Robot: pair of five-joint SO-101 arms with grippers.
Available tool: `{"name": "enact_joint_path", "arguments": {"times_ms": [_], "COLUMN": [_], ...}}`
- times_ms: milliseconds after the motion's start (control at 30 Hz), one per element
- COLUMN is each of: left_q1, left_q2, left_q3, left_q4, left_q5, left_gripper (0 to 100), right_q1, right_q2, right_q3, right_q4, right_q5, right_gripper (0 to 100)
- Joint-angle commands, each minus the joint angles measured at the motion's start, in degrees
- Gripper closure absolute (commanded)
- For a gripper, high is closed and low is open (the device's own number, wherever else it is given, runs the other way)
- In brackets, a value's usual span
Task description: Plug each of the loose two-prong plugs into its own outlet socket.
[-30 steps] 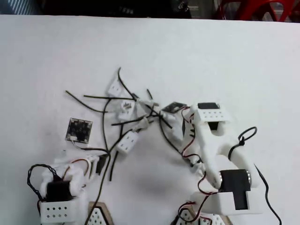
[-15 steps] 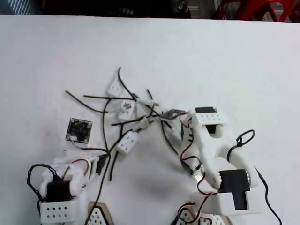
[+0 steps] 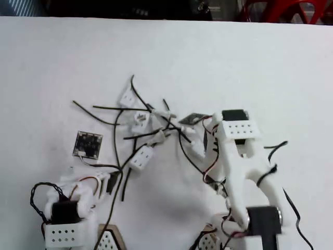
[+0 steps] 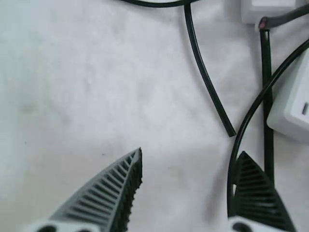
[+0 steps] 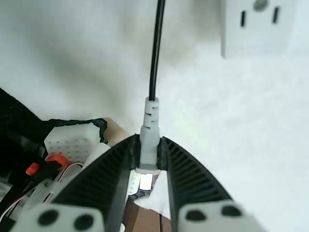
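The right hand (image 5: 148, 145) is clamped on a white plug (image 5: 149, 130). Its two ribbed fingers (image 5: 111, 179) press against the plug's sides, and the plug's ringed collar sticks out past the fingertips. I cannot tell how the prongs sit, because they are hidden between the fingers. A thin black cable (image 5: 155, 53) runs straight out of the collar over the white counter (image 5: 72, 58). Off to one side of it and not touching, a white outlet socket (image 5: 256, 24) lies face up with two slots and a round hole showing. From above, the right arm (image 3: 239, 156) reaches from the near edge toward the middle of the counter, and its tip is at the fringe of a tangle of black cables (image 3: 156, 122). Three white outlet blocks sit among those cables, one at the far side (image 3: 128, 97), one in the middle (image 3: 140, 119) and one nearer (image 3: 141, 156). The left hand (image 4: 190, 157) is spread wide with nothing in it and hovers over bare counter. A loose cable end (image 4: 212, 96) lies just beyond its fingertips, a second black lead (image 4: 251, 116) curves past one fingertip, and a white outlet body (image 4: 292, 106) lies beside that lead. The left arm (image 3: 65, 216) sits at the near corner, and a small dark square board (image 3: 87, 144) lies between it and the tangle.
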Motion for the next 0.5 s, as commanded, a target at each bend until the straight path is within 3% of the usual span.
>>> {"name": "enact_joint_path", "arguments": {"times_ms": [0,467], "left_q1": [-0.48,-0.48], "left_q2": [-0.48,-0.48], "left_q3": [-0.18,-0.18], "left_q4": [-0.79,-0.79], "left_q5": [0.09,0.09], "left_gripper": [70,70], "right_q1": [1.98,12.00], "right_q2": [-11.82,-43.47], "right_q3": [-4.92,-13.01], "right_q4": [2.42,2.24], "right_q5": [0.53,0.53], "right_gripper": [98.2,98.2]}}
